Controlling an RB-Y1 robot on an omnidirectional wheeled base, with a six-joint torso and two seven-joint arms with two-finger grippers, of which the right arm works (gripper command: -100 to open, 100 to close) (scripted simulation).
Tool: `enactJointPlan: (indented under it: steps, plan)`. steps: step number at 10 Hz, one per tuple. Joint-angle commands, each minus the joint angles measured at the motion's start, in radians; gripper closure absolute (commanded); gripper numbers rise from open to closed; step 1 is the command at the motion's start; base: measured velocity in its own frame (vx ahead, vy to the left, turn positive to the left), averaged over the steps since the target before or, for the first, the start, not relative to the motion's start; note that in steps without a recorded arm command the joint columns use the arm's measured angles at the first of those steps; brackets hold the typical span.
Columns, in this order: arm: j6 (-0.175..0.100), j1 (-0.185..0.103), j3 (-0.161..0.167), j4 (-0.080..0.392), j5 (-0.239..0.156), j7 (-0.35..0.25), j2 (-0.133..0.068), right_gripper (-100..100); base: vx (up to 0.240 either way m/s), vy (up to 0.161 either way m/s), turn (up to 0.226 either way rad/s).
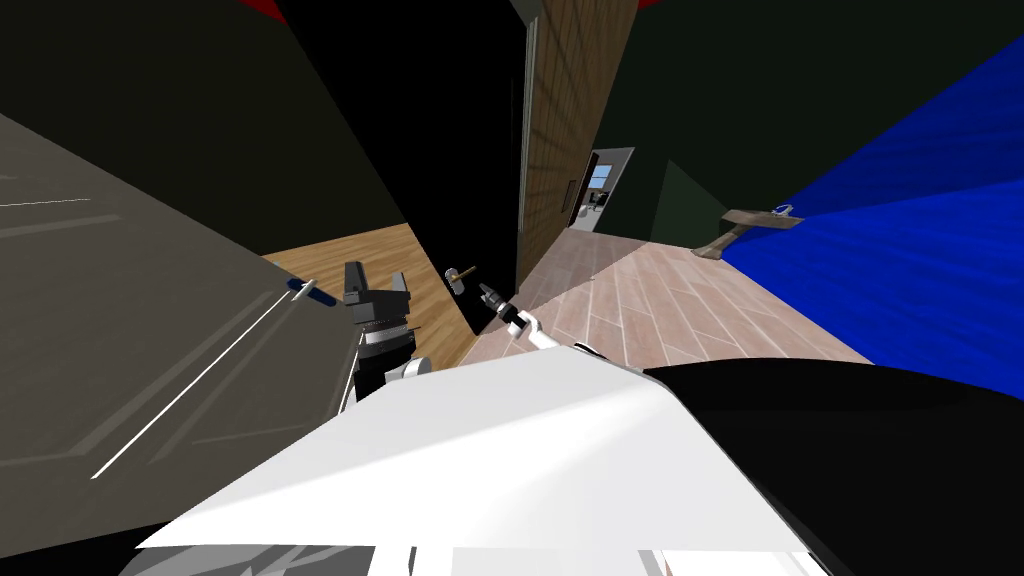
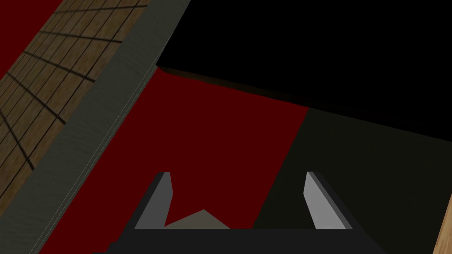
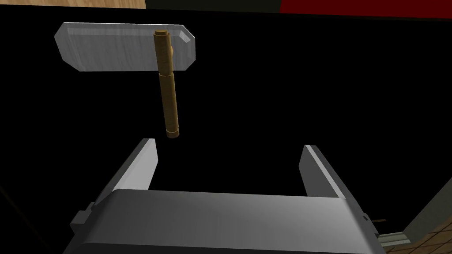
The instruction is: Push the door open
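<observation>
While facing the door [image 3: 309, 88], hovers by its handle [image 3: 167, 88].
Holds right gripper [image 3: 228, 145] and left gripper [image 2: 237, 174] fingers spread.

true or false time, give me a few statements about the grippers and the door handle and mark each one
1. The right gripper is shut on the brass lever. False: its fingers stand open, holding nothing, with the lever just ahead.
2. The lever is mounted on a grey plate on the black door. True.
3. The left gripper is open. True.
4. The left gripper is the one facing the lever. False: the right gripper faces it.
</observation>
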Motion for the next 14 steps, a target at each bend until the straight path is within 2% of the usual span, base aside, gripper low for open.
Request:
enactJointPlan:
  steps: [1,6,8,12,14]
  plan:
    - [0.001,-0.022,0.015,0.036,0.002,-0.015,0.002,-100,0.086,-0.058,0.025]
    - [0.001,-0.086,0.054,0.138,0.007,-0.053,0.008,-100,0.075,-0.054,0.019]
    - [0.001,-0.127,0.079,0.204,0.01,-0.077,0.014,-100,0.113,-0.066,0.024]
    - [0.001,-0.165,0.102,0.264,0.013,-0.099,0.02,-100,0.081,-0.051,0.014]
    - [-0.004,-0.164,0.091,0.27,0.011,-0.09,0.018,-100,0.063,0.028,0.024]
